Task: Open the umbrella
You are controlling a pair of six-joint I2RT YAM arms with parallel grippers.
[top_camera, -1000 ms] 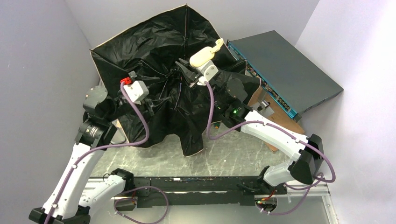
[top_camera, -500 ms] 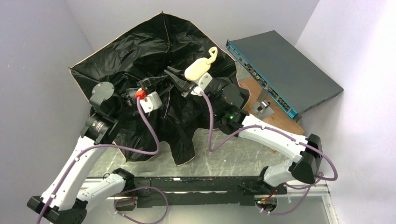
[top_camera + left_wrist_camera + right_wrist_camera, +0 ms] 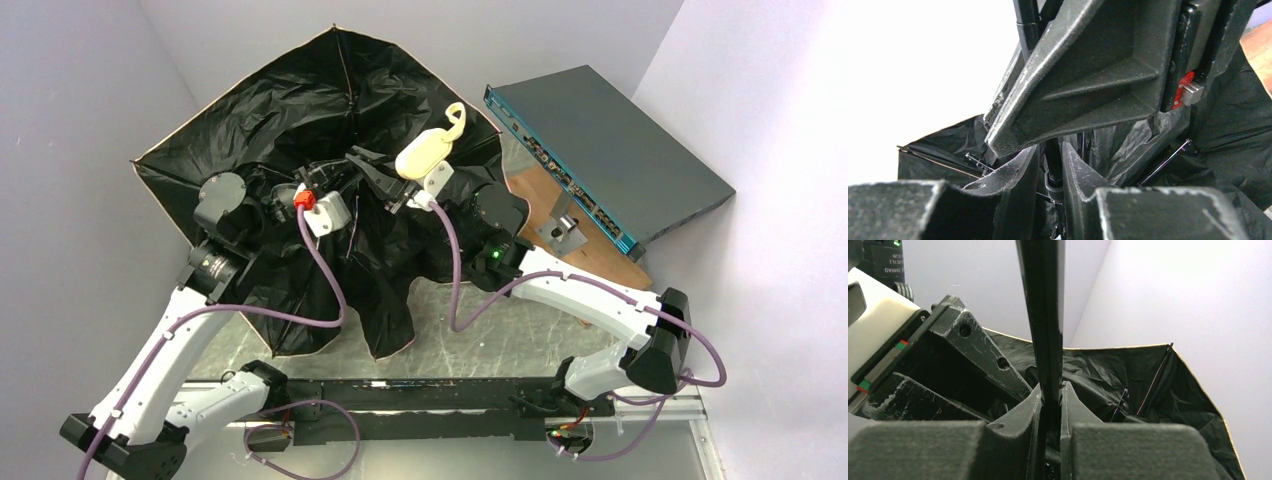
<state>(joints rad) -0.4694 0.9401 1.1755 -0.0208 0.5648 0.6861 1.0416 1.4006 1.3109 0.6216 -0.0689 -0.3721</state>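
- Umbrella (image 3: 300, 110) is held up half-spread, black lining facing up, at the table's (image 3: 500, 330) 11 o'clock.
- Left gripper (image 3: 1051, 167) is closing on the dark shaft (image 3: 1042, 315).
- Right gripper (image 3: 1050, 400) is pinching the same shaft, near the cream handle (image 3: 425, 150).

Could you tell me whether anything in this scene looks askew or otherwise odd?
The umbrella is lopsided: its far panels are spread taut, but the near ones hang limp and crumpled over the table. Right of it, a grey box sits askew over a brown board.
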